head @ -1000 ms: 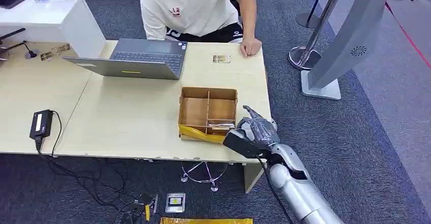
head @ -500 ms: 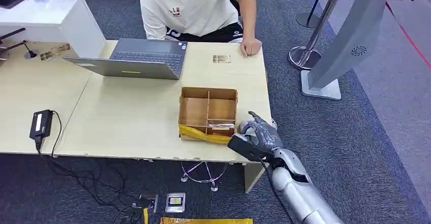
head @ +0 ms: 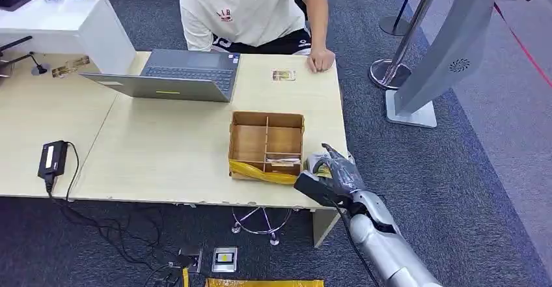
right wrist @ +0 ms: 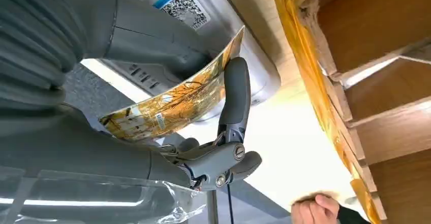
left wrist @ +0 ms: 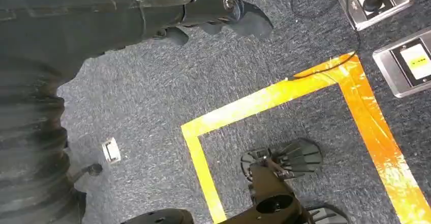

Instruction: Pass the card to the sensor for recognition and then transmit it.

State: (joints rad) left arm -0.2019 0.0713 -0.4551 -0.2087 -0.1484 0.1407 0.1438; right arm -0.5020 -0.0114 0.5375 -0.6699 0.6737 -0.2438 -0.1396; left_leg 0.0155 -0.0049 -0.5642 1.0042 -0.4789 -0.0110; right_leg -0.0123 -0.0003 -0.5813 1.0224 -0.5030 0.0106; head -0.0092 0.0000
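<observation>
On the desk [head: 163, 150], just beside the wooden box [head: 266, 142], lies the white sensor [right wrist: 213, 41], near the desk's right corner. The right hand [head: 334, 170] pinches the card [right wrist: 173, 102] directly over it, bowed. Judgement: the reading step is under way; handing the card over remains.

Floor: dark blue-grey carpet [head: 469, 189] thru whole room, w/ yellow-orange floor tape [left wrist: 264, 99] laid as a corner outline and metal floor sockets [left wrist: 406, 61] set in it. Light wood worktop [head: 163, 150], two desks butted side by side. White counter [head: 71, 23] at back left corner. Chrome stanchion post [head: 407, 36] on round base to the right, red belt [head: 521, 40] beyond. Grey slanted kiosk stand [head: 449, 46] on white base plate next to it. Stool base [head: 260, 222] under worktop. Light even, bright, no hard shadows
</observation>
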